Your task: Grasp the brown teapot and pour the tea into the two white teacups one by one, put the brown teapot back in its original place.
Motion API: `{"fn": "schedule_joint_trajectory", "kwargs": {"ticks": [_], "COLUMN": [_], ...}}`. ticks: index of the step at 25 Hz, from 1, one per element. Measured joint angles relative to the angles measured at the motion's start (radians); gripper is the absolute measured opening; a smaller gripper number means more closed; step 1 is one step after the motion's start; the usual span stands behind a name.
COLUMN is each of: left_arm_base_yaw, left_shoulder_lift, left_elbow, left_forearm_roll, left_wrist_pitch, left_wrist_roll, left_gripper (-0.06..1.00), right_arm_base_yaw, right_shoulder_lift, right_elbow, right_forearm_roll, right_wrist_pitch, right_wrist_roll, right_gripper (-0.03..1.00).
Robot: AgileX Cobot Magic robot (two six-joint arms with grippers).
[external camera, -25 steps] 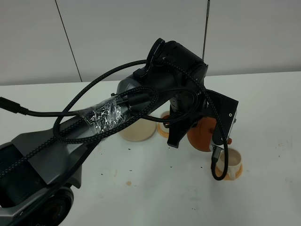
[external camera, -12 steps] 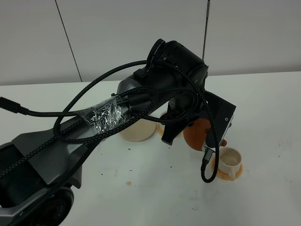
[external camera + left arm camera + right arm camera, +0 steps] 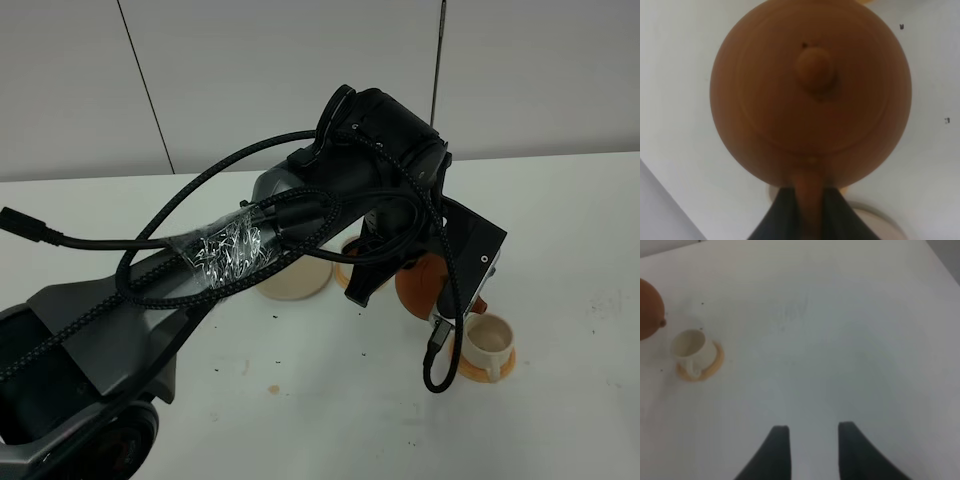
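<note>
My left gripper (image 3: 452,272) is shut on the loop handle of the brown teapot (image 3: 422,285) and holds it just left of one white teacup (image 3: 488,338) on its orange coaster (image 3: 492,368). In the left wrist view the teapot (image 3: 810,90) fills the frame, its handle between the dark fingers (image 3: 771,221). The other teacup is hidden behind the arm; only its coaster's edge (image 3: 343,277) shows. The pale beige saucer (image 3: 290,282) lies empty, left of the teapot. My right gripper (image 3: 812,440) is open and empty, away from the cup (image 3: 688,345) and the teapot's edge (image 3: 647,310).
The left arm (image 3: 250,250) with its looped cables (image 3: 445,340) spans the white table (image 3: 330,400) and hides much of its middle. A cable end hangs beside the right cup. A grey wall (image 3: 300,70) stands behind.
The left gripper still holds the teapot just left of the right cup. The hanging cable has swung left. The cup and saucer have not moved.
</note>
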Motion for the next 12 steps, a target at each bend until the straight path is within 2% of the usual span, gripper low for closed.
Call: {"fn": "schedule_joint_trajectory", "kwargs": {"ticks": [8, 12], "left_arm_base_yaw": [-0.019, -0.034], "left_shoulder_lift": [0.000, 0.000], "left_elbow": [0.000, 0.000], "left_forearm_roll": [0.005, 0.067], "left_wrist_pitch": [-0.006, -0.007], "left_wrist_roll": [0.002, 0.002], "left_gripper": [0.18, 0.18], "right_arm_base_yaw": [0.000, 0.000], "right_shoulder_lift": [0.000, 0.000], "right_elbow": [0.000, 0.000], "right_forearm_roll": [0.000, 0.000], "right_wrist_pitch": [0.000, 0.000], "right_wrist_roll": [0.000, 0.000], "right_gripper": [0.24, 0.24]}}
